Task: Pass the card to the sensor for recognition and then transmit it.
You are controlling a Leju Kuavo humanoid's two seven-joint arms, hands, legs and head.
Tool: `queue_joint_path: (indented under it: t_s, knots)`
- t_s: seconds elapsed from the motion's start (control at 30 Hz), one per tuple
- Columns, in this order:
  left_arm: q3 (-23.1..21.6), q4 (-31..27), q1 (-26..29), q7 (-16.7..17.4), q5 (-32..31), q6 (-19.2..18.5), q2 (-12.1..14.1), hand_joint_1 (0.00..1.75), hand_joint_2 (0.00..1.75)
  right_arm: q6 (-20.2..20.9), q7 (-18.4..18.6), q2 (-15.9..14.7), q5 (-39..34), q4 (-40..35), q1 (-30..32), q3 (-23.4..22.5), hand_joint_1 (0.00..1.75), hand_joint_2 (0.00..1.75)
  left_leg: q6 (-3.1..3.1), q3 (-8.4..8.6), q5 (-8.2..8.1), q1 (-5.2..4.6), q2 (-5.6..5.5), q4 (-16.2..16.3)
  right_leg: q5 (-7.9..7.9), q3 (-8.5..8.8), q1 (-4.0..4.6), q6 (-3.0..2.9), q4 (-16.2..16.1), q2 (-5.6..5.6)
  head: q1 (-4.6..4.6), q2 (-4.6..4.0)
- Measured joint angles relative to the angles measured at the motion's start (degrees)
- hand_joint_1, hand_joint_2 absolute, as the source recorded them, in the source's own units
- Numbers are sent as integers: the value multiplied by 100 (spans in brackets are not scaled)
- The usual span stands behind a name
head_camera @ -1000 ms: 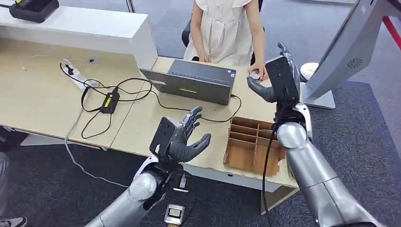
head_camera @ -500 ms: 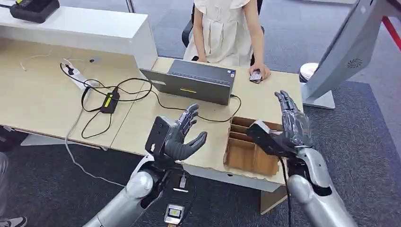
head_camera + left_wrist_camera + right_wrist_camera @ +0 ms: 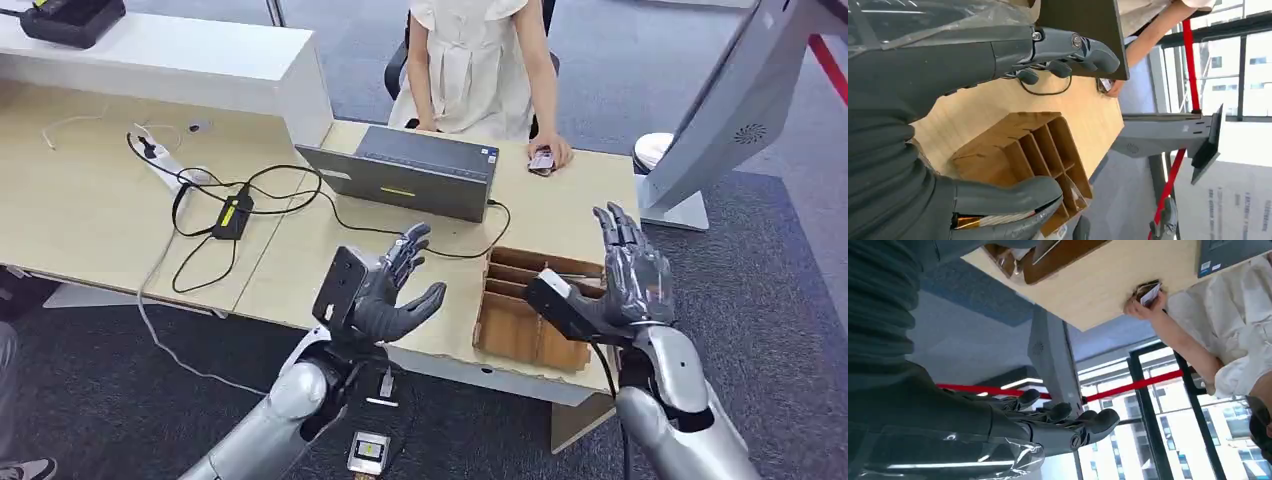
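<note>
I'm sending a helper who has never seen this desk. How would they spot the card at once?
Start at the grey laptop on the wooden desk. Beside its end, near the seated person, their hand rests on the desk. The card lies under those fingers, the only small pale flat thing there.

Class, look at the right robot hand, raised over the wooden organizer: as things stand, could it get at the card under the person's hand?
Probably not cleanly. The right robot hand is open with bare desk ahead, but the person's hand covers the card.
</note>
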Motion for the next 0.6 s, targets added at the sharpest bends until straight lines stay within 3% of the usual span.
queue_joint_path:
  t_s: [0.17,0.37,0.6]
  knots:
    - [-7,11,-136,-50,41,-74,-113,0,175,-147,-59,83,353,317,-125,85,0,175,0,-1,1,1,-1,-1,0,1,0,0,0,-1,0,0]
    - [-11,15,-274,-92,122,0,-203,0,175,-365,-217,269,62,772,-240,164,0,175,-1,-1,1,1,-2,0,0,0,0,0,1,-1,0,0]
    - [-31,13,-409,-101,205,88,-273,0,175,-348,-269,400,-216,1062,-351,236,0,175,0,-1,1,0,-2,0,0,0,0,0,1,-1,0,0]
